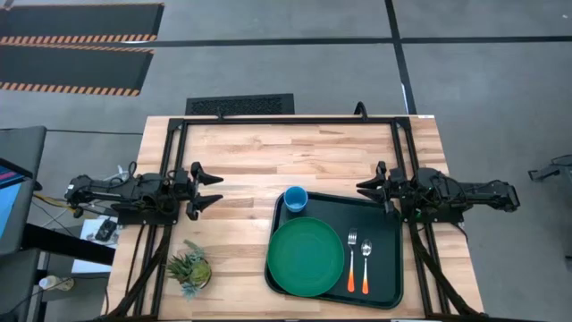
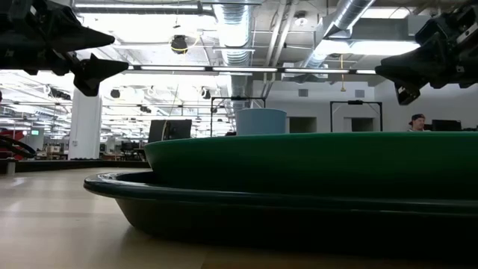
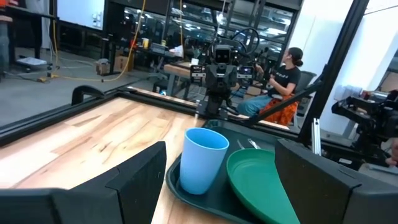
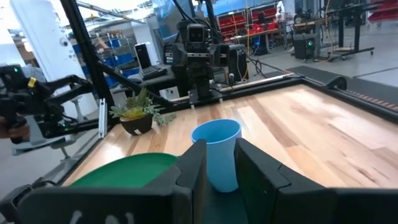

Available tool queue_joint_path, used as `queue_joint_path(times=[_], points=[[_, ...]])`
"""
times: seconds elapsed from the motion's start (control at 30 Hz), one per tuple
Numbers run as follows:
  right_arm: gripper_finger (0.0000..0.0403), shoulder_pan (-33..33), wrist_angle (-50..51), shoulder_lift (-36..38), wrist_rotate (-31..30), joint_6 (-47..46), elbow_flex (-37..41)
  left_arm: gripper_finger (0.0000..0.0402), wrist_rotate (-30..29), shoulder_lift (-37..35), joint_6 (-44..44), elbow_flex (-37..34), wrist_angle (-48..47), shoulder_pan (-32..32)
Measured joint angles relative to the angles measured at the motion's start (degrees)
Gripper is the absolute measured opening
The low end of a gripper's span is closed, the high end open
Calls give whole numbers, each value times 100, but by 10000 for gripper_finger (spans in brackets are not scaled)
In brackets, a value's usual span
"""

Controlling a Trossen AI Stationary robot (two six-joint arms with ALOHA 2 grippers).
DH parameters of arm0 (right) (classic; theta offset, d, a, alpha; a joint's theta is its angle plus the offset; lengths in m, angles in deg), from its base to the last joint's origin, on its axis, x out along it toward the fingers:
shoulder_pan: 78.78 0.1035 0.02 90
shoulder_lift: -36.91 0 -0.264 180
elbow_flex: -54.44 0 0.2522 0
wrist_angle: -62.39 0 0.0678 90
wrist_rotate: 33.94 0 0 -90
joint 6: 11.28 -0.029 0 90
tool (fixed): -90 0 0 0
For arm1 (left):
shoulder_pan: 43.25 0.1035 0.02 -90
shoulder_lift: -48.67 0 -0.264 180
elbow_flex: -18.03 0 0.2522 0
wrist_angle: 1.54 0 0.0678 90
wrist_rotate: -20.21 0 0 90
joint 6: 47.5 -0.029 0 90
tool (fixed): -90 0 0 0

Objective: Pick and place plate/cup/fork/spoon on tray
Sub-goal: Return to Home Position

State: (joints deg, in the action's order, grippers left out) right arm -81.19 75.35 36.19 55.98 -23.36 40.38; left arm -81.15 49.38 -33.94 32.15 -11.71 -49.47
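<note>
The dark tray (image 1: 384, 224) lies on the table's right half. The green plate (image 1: 306, 258) lies in its left part, and the blue cup (image 1: 296, 199) stands upright in its far left corner. The fork (image 1: 352, 258) and the spoon (image 1: 365, 259) lie side by side right of the plate, orange handles toward the near edge. My left gripper (image 1: 220, 190) hangs open and empty over the table's left half. My right gripper (image 1: 359, 188) hovers empty above the tray's far edge, right of the cup, with only a narrow gap between its fingers (image 4: 198, 168).
A small potted plant (image 1: 189, 268) stands near the table's front left corner. A black frame (image 1: 286, 121) runs along the table's far edge and both sides. Bare wood lies between the left gripper and the tray. A seated person (image 3: 289, 68) shows in the room beyond.
</note>
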Motion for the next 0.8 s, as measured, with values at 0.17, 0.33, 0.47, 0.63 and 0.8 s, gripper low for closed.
queue_joint_path(times=[0.17,0.33,0.47,0.63,0.8], points=[[108,0,-2,1,-4,101,0,284,-2,0,-54,0,1,0],[108,0,-2,1,-4,101,0,284,-2,0,-50,0,0,0],[108,0,-2,0,-6,103,2,284,13,0,-46,0,0,0],[108,0,-2,1,-7,103,4,284,15,0,-46,0,-1,0],[108,0,-2,0,-7,105,4,284,18,0,-46,0,-1,0]])
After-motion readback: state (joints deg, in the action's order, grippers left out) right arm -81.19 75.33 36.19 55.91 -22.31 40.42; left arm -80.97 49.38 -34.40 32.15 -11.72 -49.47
